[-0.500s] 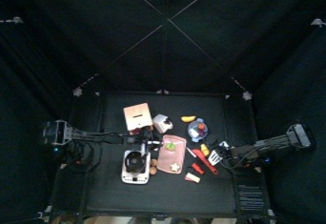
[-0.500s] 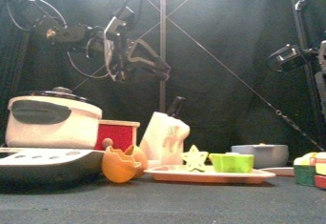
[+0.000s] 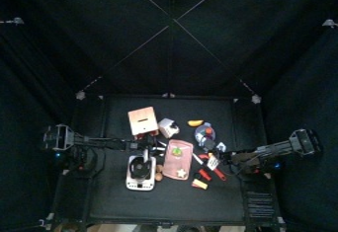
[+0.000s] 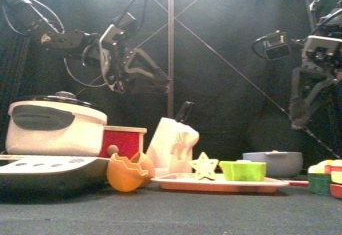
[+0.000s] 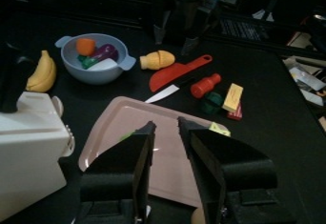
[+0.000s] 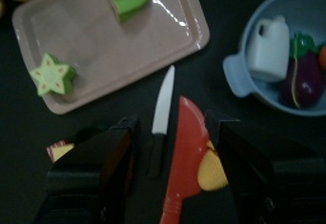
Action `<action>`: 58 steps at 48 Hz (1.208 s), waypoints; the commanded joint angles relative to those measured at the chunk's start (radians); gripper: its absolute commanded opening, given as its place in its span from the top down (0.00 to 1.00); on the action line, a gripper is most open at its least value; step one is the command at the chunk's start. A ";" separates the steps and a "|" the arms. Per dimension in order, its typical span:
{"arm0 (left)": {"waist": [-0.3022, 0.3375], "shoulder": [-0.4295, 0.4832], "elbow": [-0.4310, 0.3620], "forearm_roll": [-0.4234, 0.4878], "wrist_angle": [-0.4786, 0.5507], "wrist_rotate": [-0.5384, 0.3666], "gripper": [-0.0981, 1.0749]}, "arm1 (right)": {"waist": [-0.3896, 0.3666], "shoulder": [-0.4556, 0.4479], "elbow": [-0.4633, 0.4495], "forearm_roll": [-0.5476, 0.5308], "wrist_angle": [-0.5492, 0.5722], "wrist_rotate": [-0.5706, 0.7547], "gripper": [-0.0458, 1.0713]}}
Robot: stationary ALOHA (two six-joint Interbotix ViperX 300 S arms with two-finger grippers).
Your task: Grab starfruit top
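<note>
The starfruit top (image 6: 51,73) is a small yellow star lying on the pink tray (image 6: 90,37), off to one side of my right gripper (image 6: 173,123). That gripper is open and empty, hovering above a red-handled knife (image 6: 163,99). In the front view the starfruit top (image 4: 205,165) stands on the tray (image 4: 221,184) beside a green piece (image 4: 243,169). My left gripper (image 5: 170,125) is open and empty over the tray (image 5: 121,132). Both arms hang high above the table in the front view.
A blue bowl (image 6: 242,75) with toy food sits beside the knife. A white cooker (image 4: 54,125), a red box (image 4: 124,139), a white knife block and an orange toy eggshell (image 4: 127,173) stand left of the tray. A banana (image 5: 42,71) lies near the bowl.
The right arm has swung inward, toward the middle of the table. The left arm has shifted slightly. Nothing was taken hold of.
</note>
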 commanded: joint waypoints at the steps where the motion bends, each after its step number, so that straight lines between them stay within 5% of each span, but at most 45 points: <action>1: -0.002 -0.028 0.009 -0.012 -0.009 0.000 0.33 | -0.025 0.049 -0.046 -0.021 -0.057 0.002 0.16; 14: 0.009 -0.069 0.067 -0.014 -0.009 0.003 0.33 | -0.037 0.242 -0.143 -0.112 -0.169 -0.003 0.16; 27: 0.026 -0.091 0.104 -0.015 -0.009 0.003 0.33 | -0.051 0.423 -0.282 -0.133 -0.133 0.003 0.14; 58: 0.026 -0.095 0.123 -0.012 -0.011 0.003 0.33 | -0.118 0.565 -0.391 -0.141 -0.098 -0.008 0.03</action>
